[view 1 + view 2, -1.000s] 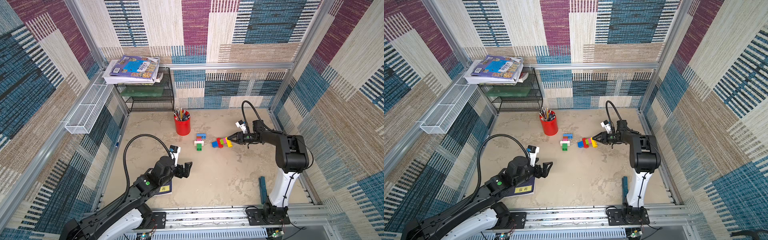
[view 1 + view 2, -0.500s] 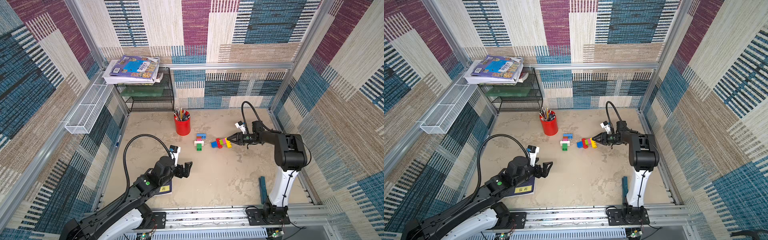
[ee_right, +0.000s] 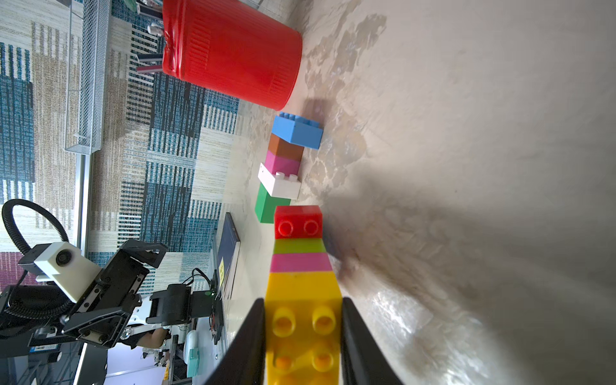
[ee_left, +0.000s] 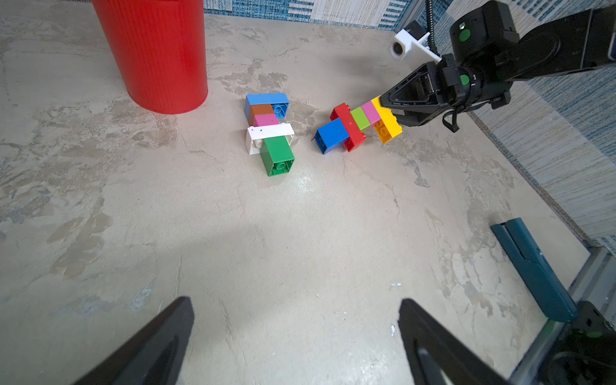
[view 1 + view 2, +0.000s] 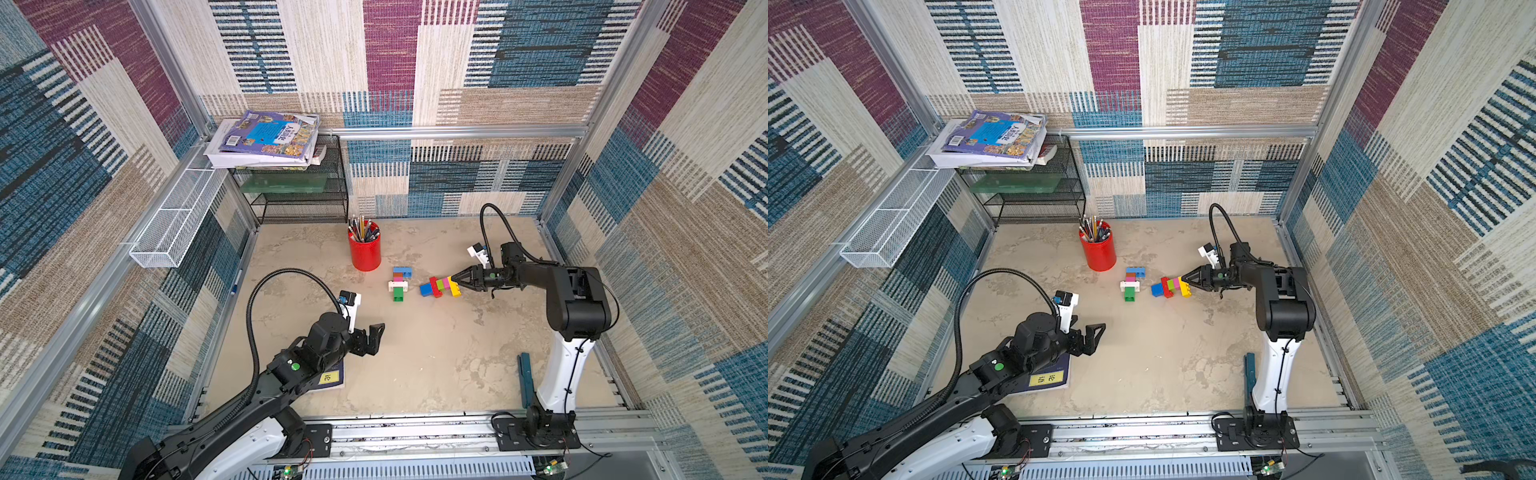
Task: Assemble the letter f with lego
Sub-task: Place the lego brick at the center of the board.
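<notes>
1. Barely anything has moved this past second: your right claw (image 5: pixel 457 285) stays pinched narrowly on the yellow brick (image 3: pixel 301 320).
2. That brick caps the brick row (image 5: pixel 438 286) of blue, red, lime and pink. It is held tilted, its yellow end up off the counter (image 5: pixel 415 365), near the blue-to-green stack (image 5: pixel 399 284) and not touching it.
3. Your left claw (image 5: pixel 372 338) hangs wide open and empty, well apart.
4. To me, that's a pause: the f isn't advancing.
</notes>
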Controlling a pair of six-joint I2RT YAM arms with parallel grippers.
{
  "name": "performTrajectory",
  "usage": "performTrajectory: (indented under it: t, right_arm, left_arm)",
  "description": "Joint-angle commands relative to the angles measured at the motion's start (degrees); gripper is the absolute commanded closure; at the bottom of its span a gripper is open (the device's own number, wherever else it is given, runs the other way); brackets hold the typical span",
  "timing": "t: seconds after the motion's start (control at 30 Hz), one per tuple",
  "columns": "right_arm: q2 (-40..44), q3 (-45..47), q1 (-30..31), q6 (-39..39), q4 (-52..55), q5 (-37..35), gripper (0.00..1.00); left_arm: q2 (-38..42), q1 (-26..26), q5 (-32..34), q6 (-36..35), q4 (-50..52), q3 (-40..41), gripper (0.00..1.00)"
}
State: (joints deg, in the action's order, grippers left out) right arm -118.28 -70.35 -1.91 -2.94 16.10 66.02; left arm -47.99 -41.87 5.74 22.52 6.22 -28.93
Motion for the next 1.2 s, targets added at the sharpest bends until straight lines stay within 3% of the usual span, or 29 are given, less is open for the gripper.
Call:
performTrajectory:
  t: [0.0, 0.77, 1.17]
  right_arm:
    - [-0.6, -0.5, 0.2, 0.4, -1.4, -2.7, 0.63]
    - [-3.6, -4.9, 1.7, -0.5, -0.6, -4.0, 0.50]
    - [-4.6, -9.4, 1.2, -1.7, 0.4, -7.4, 0.53]
  left_arm:
    - [-0.1, 0.0, 0.2, 0.7, -1.0, 0.2, 0.01]
    - [0.2, 0.0, 0.3, 0.6, -0.8, 0.2, 0.01]
    - [0.4, 0.1, 0.3, 0.2, -0.4, 0.0, 0.01]
